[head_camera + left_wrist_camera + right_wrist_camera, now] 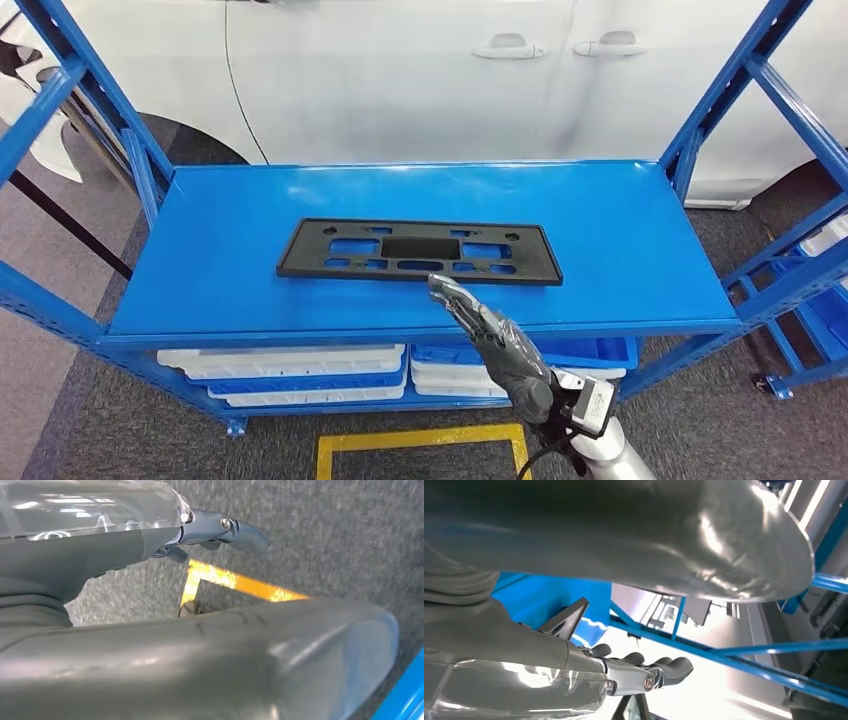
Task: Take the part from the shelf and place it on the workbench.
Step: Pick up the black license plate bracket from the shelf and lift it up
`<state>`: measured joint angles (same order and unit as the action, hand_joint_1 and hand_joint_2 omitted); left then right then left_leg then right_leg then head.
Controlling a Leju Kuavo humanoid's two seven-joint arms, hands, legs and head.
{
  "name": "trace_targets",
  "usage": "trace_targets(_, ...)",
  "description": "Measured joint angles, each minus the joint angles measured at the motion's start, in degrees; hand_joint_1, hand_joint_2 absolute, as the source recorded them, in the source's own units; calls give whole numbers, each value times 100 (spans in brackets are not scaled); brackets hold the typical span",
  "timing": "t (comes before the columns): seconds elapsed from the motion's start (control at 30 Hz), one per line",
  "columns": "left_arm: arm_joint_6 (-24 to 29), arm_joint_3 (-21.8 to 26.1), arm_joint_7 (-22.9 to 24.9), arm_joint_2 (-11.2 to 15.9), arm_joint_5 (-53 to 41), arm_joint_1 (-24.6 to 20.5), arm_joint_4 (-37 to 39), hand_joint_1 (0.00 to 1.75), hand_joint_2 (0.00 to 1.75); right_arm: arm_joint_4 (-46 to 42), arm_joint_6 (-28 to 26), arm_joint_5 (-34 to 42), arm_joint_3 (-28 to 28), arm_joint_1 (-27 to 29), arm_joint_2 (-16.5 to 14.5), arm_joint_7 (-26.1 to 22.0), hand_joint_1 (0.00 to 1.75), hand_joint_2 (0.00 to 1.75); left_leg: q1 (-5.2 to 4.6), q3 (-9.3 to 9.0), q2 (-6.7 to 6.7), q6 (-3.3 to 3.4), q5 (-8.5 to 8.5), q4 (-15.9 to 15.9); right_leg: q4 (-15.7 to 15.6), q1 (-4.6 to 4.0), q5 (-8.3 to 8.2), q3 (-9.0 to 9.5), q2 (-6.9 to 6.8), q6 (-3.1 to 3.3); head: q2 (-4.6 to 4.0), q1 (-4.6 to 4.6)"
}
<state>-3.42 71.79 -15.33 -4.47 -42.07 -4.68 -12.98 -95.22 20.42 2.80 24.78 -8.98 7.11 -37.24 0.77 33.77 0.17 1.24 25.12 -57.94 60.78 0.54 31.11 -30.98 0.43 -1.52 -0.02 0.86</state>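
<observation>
A flat black plastic part (420, 251) with several cut-outs lies in the middle of the blue shelf top (200, 250). My right hand (490, 335) reaches up from below over the shelf's front edge, fingers stretched out, tips just short of the part's near edge, holding nothing. In the right wrist view the hand's dark fingers (659, 670) are extended and a corner of the black part (566, 620) lies close by. My left hand (220, 530) hangs over grey carpet, fingers stretched out, holding nothing.
A white car (420, 70) stands right behind the shelf. Blue uprights (80, 90) rise at both ends. White and blue trays (300, 370) sit on the lower level. Yellow floor tape (420, 440) marks the carpet in front; another blue rack (810, 300) is at the right.
</observation>
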Motion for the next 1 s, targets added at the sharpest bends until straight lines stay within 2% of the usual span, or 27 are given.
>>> trace_targets(0.03,1,-1,-2,-3,1,-1,0,0,0,37,-1,1,24,-15,8,-3,0,0,0,-31,0,28,20,8,359,7,150,-191,-9,-18,0,-1)
trace_targets(0.1,3,0,-4,-4,6,-1,0,0,0,125,2,5,85,-34,20,5,0,0,-11,-85,-1,58,75,7,1181,13,405,-702,-13,-39,0,-1)
trace_targets(0.13,5,0,-4,-4,11,2,0,0,0,175,4,8,126,-45,25,28,0,0,-16,-124,-5,61,106,6,1408,15,394,-885,-13,-39,0,-1)
trace_targets(0.17,10,1,-3,-4,17,7,0,0,0,232,4,10,179,-70,27,64,0,0,-21,-176,-11,58,143,6,1386,15,242,-949,-13,-27,0,-1)
trace_targets(0.2,15,1,-2,-4,22,10,0,0,0,297,1,9,238,-110,28,114,0,0,-26,-240,-17,50,183,6,1131,12,-17,-895,-14,-3,0,-1)
trace_targets(0.23,18,2,-1,-6,25,13,0,0,0,368,-9,4,296,-164,26,164,0,0,-30,-297,-22,40,226,10,712,0,-318,-758,-16,37,0,-1)
trace_targets(0.27,20,2,1,-14,26,11,2,0,0,443,-25,-2,354,-225,21,208,0,0,-41,-346,-22,21,267,12,328,-17,-534,-607,-20,80,0,-1)
trace_targets(0.3,19,3,-1,-21,26,5,3,0,0,513,-46,-12,408,-285,11,243,0,0,-48,-372,-25,-4,302,10,25,-36,-651,-490,-28,114,0,-1)
trace_targets(0.33,19,3,-2,-28,26,-2,5,0,0,573,-66,-21,460,-335,-6,262,0,0,-51,-382,-25,-34,325,14,-143,-56,-677,-428,-34,142,0,-1)
trace_targets(0.43,19,3,-7,-32,25,-14,7,0,0,702,-97,-38,570,-420,-43,276,0,0,-49,-423,-21,-130,368,44,-257,-51,-620,-375,-28,201,0,-1)
trace_targets(0.5,17,2,-9,-33,11,-15,7,0,0,766,-151,-61,619,-469,-61,276,0,0,-50,-339,-20,-179,519,-206,-325,-12,-605,-289,-30,255,0,-1)
trace_targets(0.53,17,2,-9,-34,2,-15,8,0,0,803,-222,-115,653,-501,-74,281,0,0,-39,-185,-21,-200,658,-518,-345,-6,-591,-246,-34,279,0,-1)
trace_targets(0.6,19,1,-2,-37,-26,-11,9,0,0,919,-480,-345,746,-579,-108,300,0,0,-23,277,-21,-242,926,-1311,-346,-18,-546,-195,-35,311,0,-1)
trace_targets(0.63,24,1,4,-36,-35,-4,9,0,0,996,-644,-500,802,-623,-133,313,0,0,-16,459,-21,-258,941,-1554,-343,-23,-521,-170,-30,316,0,-1)
trace_targets(0.67,33,1,11,-36,-45,2,9,0,0,1087,-836,-680,868,-681,-171,331,0,44,-12,543,-21,-267,829,-1574,-337,-25,-495,-139,-21,315,0,-1)
trace_targets(0.7,53,1,16,-36,-53,5,9,0,0,1177,-1036,-861,938,-759,-221,348,0,87,-9,509,-20,-270,605,-1357,-331,-25,-467,-104,-9,309,0,-1)
trace_targets(0.73,82,1,19,-36,-59,3,9,0,0,1270,-1254,-1056,1020,-861,-285,373,0,131,-6,381,-19,-265,316,-954,-322,-24,-435,-64,5,299,0,-1)
trace_targets(0.77,113,1,21,-37,-65,-6,9,0,0,1362,-1477,-1263,1109,-979,-354,409,0,175,-12,232,-18,-251,103,-554,-314,-32,-406,-32,16,280,0,-1)
trace_targets(0.8,143,1,23,-37,-69,-19,9,0,0,1449,-1694,-1475,1202,-1105,-420,453,0,175,-22,109,-22,-225,-34,-244,-303,-40,-382,-17,28,258,0,0)
trace_targets(0.83,168,1,30,-38,-71,-30,9,0,0,1533,-1910,-1707,1301,-1228,-483,507,0,175,-33,41,-27,-199,-85,-65,-298,-48,-368,-13,36,233,0,0)
trace_targets(0.93,218,2,58,-40,-82,-41,9,0,0,1745,-2594,-2578,1607,-1500,-645,683,0,175,-33,20,-37,-112,-77,9,-310,-52,-353,-19,42,157,0,-1)
trace_targets(1.0,231,3,69,-43,-98,-49,9,0,0,1872,-3183,-3280,1798,-1653,-735,823,0,175,-3,-2,-33,-46,-93,57,-102,-49,-204,-109,30,106,0,-1)
